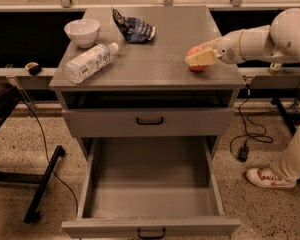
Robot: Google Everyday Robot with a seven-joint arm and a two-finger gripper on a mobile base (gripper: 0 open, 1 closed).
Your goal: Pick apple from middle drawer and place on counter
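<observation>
White bowl (82, 31), lying bottle (89, 62) and crumpled bag (134, 28) occupied the counter's (160, 59) left; no print was legible. The middle drawer (150, 194) stood open, empty. At right, the gripper (194, 59) clasped the apple (197, 67) near the edge: you should settle it flat, then release gently.

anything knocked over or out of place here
The water bottle lies on its side on the counter, left; a crumpled bag sits behind. The gripper is at the apple, front right. The middle drawer stands open.
</observation>
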